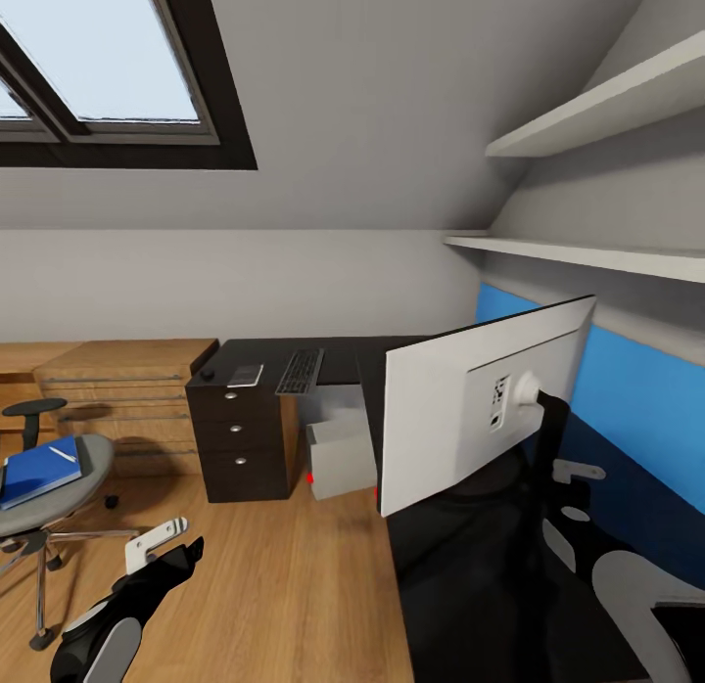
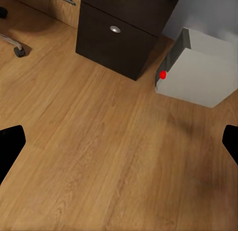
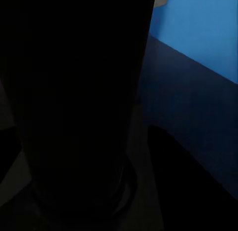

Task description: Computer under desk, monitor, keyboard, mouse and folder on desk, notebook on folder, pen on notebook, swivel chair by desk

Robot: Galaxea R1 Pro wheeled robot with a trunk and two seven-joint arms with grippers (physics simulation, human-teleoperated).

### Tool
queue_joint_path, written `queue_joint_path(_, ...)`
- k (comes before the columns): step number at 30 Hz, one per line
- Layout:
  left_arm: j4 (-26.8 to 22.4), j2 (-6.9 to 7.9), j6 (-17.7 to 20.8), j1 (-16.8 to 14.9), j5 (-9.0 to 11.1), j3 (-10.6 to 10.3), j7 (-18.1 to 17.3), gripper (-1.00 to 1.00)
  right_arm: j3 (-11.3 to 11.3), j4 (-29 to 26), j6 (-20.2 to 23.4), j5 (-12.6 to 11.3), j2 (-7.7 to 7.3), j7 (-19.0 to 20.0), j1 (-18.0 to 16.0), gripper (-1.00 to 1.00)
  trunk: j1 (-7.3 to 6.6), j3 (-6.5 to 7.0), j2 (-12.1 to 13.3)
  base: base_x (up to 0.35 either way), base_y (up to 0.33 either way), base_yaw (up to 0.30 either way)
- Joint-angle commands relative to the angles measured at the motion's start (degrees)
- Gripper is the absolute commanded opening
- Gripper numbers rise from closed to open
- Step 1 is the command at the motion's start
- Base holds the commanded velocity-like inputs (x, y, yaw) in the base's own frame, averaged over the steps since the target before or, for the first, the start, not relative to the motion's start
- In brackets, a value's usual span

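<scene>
Standing on the black tabletop (image 1: 470, 605) with its back to the camera, the monitor (image 1: 480, 409) seems the step in hand, and turning it calls for the right claw, whose state cannot be told, while the left claw (image 1: 162, 551) hangs open over the floor.

We see an attic room with a sloped grey ceiling (image 1: 392, 106) and a dark-framed skylight (image 1: 108, 67) letting in pale daylight. Below it runs a plain grey wall (image 1: 245, 282). Two white shelves (image 1: 597, 111) sit high on the right wall, above a blue panel (image 1: 646, 389). The floor (image 1: 284, 585) is warm wood planks. A light-wood drawer chest (image 1: 117, 389) stands against the far wall.
</scene>
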Motion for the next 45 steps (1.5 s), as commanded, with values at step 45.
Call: queue_joint_path(45,0.32,0.04,0.06,-0.04,0.6,0.25,0.51,1.0,0.23,-0.08,-0.29,-0.18,-0.02,-0.09,-0.07,-1.0,0.0,-0.06,-0.04,0.059,-0.016,0.0)
